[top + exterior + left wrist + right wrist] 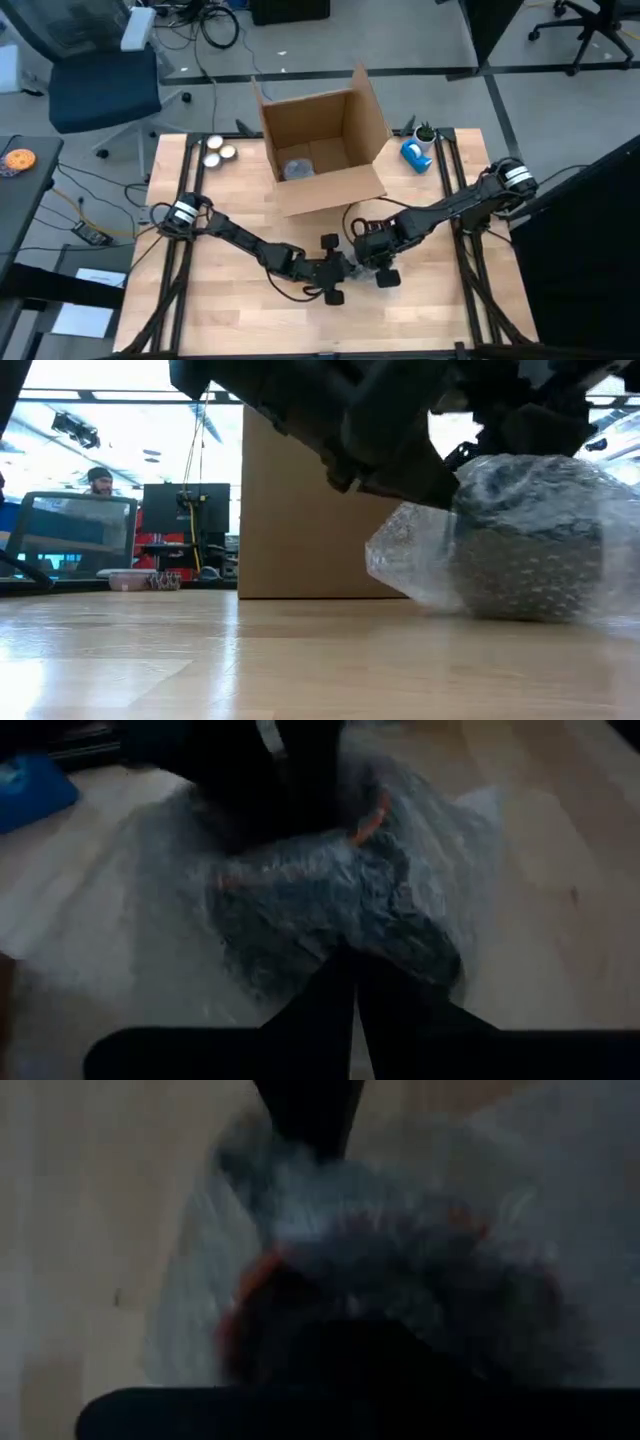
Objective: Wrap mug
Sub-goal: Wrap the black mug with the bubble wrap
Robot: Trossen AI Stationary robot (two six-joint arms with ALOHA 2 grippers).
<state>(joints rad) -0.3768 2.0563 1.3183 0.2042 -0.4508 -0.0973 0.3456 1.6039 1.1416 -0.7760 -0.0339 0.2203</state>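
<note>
High view: both arms are meeting at the front-centre of the table. The left gripper and right gripper are sitting right against each other, with the bubble-wrapped mug squeezed in between them and barely showing. The open cardboard box is standing well behind the fingers, with a wrapped bundle inside. A blue tape dispenser is lying beside the box, and three round tins are sitting near the far left corner.

Low view: the mug is resting on the table, dark body under clear bubble wrap, which is bulging out past it to one side. Dark gripper parts are pressing down on top of it; can't tell which arm is which here. The box wall is standing behind. A person's head is showing behind a chair in the room.

Left wrist view: the left gripper fingers are lying pressed together, pinching a fold of wrap over the mug just ahead of the tips. The other arm's dark gripper is pushing in from the far side.

Right wrist view: blurred. The mug is filling the space right at the fingers, orange edge showing. Can't tell whether the right fingers are clenched or released.
</note>
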